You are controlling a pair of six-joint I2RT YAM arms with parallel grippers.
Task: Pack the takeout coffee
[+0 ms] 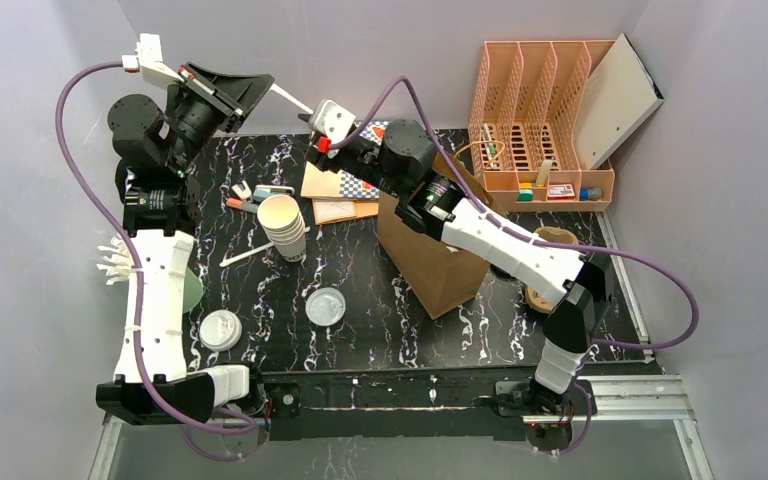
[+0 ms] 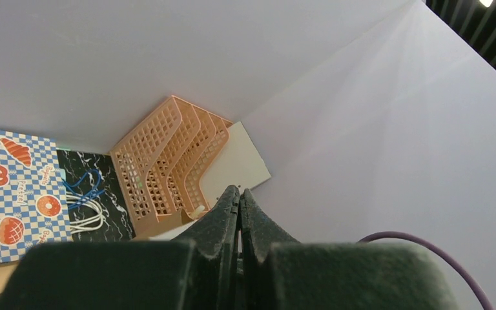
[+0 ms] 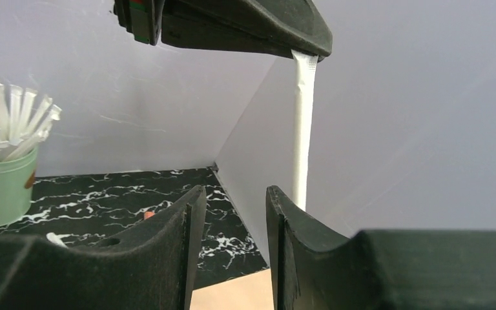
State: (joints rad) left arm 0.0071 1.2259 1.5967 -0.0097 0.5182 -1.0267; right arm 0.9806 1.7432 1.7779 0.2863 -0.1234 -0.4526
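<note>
Left fingers (image 2: 239, 197) clenched on wrapped straw (image 1: 290, 98), which slants toward right fingers (image 1: 310, 116). Right fingers parted, nothing between, straw just beside one tip. Lidded cup (image 1: 220, 329) and other lidded cup (image 1: 326, 305) upright on table (image 1: 380, 330), lids up, axes vertical, well apart from both fingers, bare table around each. Brown bag (image 1: 438, 262) near other lidded cup.

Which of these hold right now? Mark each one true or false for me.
1. The left gripper pinches a white wrapped straw. True.
2. The right gripper is clamped shut on that straw. False: its jaws stand apart, and the straw is not clamped between them.
3. A brown paper bag sits under the right arm. True.
4. The white-lidded cup stands beside the orange organizer. False: it stands at the near left of the table.
</note>
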